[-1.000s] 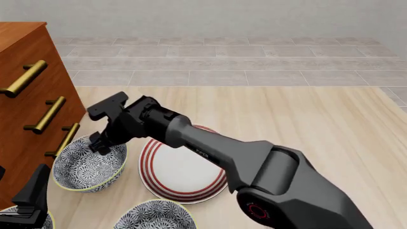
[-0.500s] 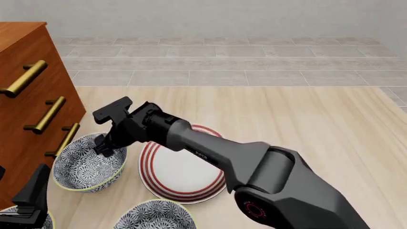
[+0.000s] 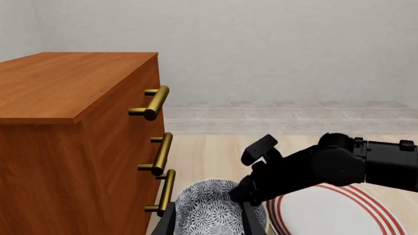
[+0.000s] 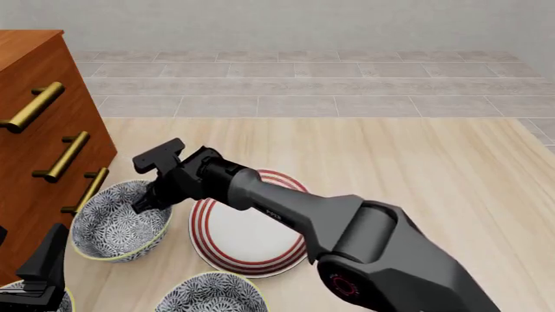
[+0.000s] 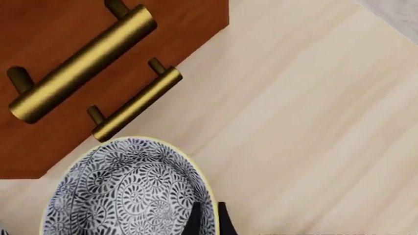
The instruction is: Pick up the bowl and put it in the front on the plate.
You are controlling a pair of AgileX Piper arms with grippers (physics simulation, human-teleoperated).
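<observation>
The bowl [image 4: 113, 227], grey-and-white floral with a pale yellow rim, sits by the dresser, left of the plate [image 4: 251, 244], which is white with red rings. My right gripper [image 4: 144, 203] reaches across the plate and down onto the bowl's right rim. In the right wrist view its fingertips [image 5: 196, 220] stand close together astride the rim of the bowl [image 5: 124, 191]. My left gripper [image 4: 41, 276] hangs low at the front left, open and empty. The left wrist view shows its fingers [image 3: 171, 223] apart before the bowl [image 3: 209, 208] and the plate [image 3: 333, 213].
A wooden dresser [image 4: 39, 130] with brass handles [image 4: 74, 156] stands close to the left of the bowl. A second patterned bowl [image 4: 212, 296] lies in front of the plate, and a third [image 4: 13, 296] shows at the front left corner.
The right gripper has come down and slightly right, from above the bowl's opening onto its rim. The left arm, the bowls and the plate have stayed still.
</observation>
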